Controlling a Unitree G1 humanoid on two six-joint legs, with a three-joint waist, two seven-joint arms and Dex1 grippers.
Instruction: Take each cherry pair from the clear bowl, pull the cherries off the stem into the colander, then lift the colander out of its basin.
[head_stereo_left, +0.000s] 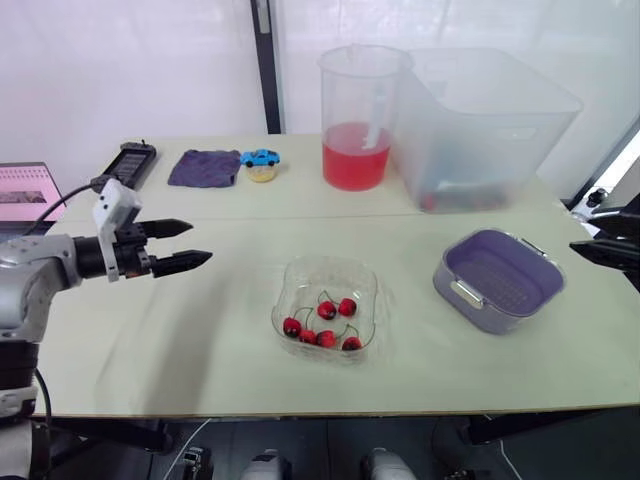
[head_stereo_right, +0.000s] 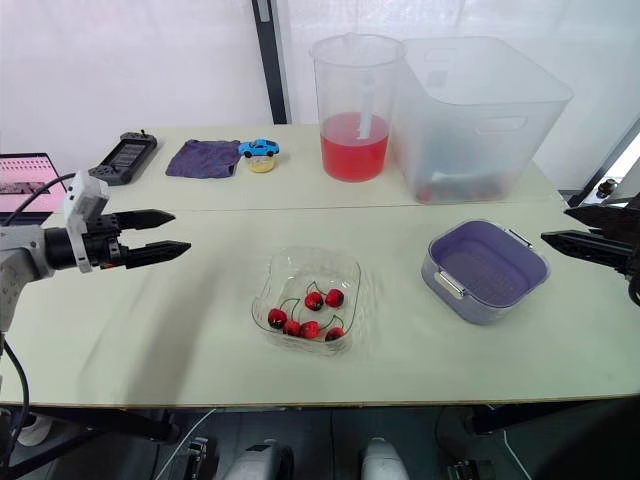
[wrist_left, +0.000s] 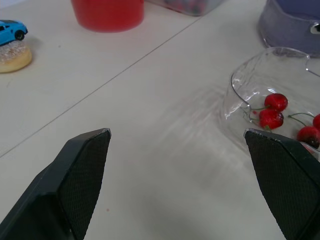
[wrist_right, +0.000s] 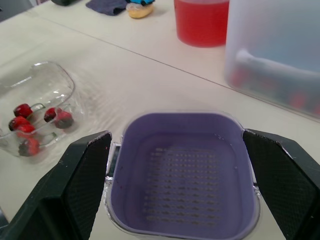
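Cherries lie in the clear bowl near the tabletop's front edge. The colander sits in its basin by the right edge, the right gripper wide open beside it. The left gripper hovers wide open near the left edge.

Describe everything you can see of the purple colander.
The colander is lavender plastic by its look, a rounded rectangle with rows of slots in its floor, and empty. It sits upright, nested in its basin, on the table to the right of the clear bowl, apart from it. Nothing else touches it.
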